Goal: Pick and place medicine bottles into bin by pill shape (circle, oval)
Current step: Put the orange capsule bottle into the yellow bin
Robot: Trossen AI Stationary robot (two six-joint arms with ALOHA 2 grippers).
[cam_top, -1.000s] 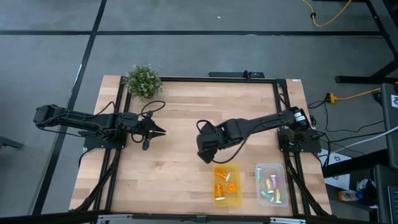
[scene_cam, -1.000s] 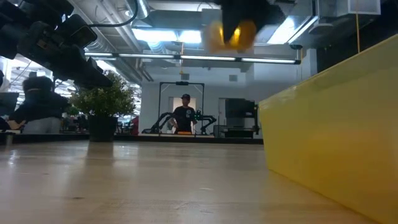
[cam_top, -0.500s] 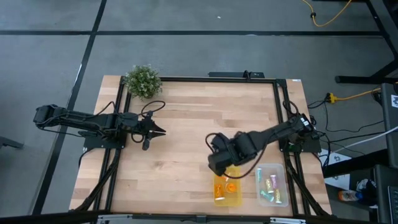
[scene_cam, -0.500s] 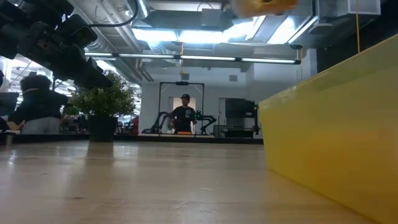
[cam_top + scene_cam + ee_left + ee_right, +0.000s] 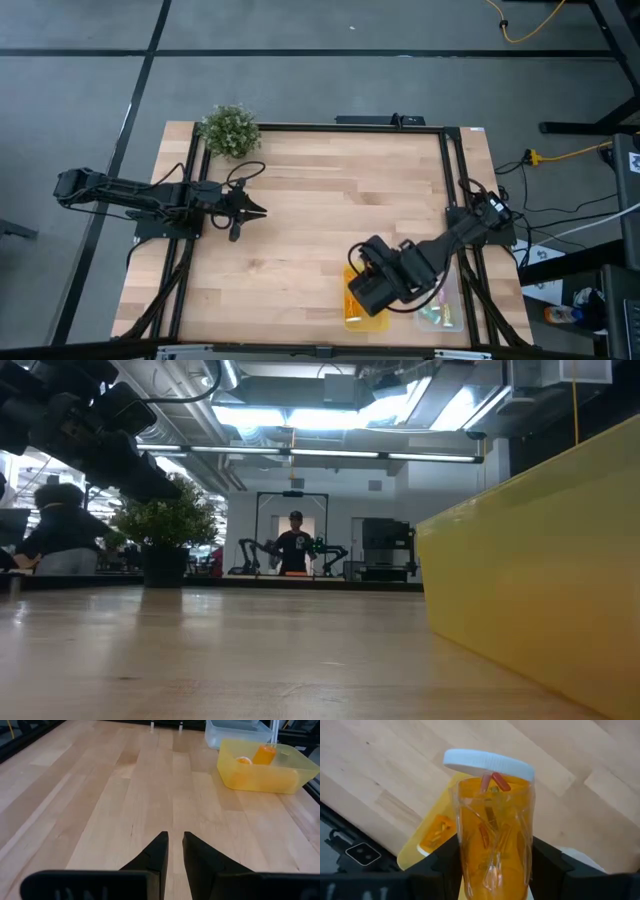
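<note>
My right gripper [image 5: 368, 290] hangs over the yellow bin [image 5: 352, 318] near the table's front edge and is shut on a translucent orange medicine bottle [image 5: 492, 835] with a white cap [image 5: 489, 764] and reddish oblong pills inside. Below it, another orange bottle [image 5: 437, 832] lies in the yellow bin [image 5: 427, 827]. The left wrist view shows the same bin [image 5: 265, 775] with orange bottles [image 5: 263, 754] in it. Pale bottles [image 5: 440, 318] lie in the clear bin [image 5: 452, 300] beside it. My left gripper [image 5: 252, 212] waits at the table's left, slightly open and empty [image 5: 173, 851]. My right gripper pinches the orange bottle's side walls [image 5: 465, 862] between its two fingers [image 5: 445, 867], on the half away from the cap. The fingers come from above and lie along the bottle. The bottle is lifted clear over the yellow bin, its cap end pointing away from the wrist, downward.
A leafy plant [image 5: 229, 130] stands at the table's far left corner. In the low view the yellow bin's wall [image 5: 540, 580] fills the right side, and a person [image 5: 295, 545] stands far off in the room behind.
My right gripper has carried the orange bottle from the table's middle toward the near edge and a little rightward, ending over the yellow bin. In the low view the bottle has gone out of the picture's top.
</note>
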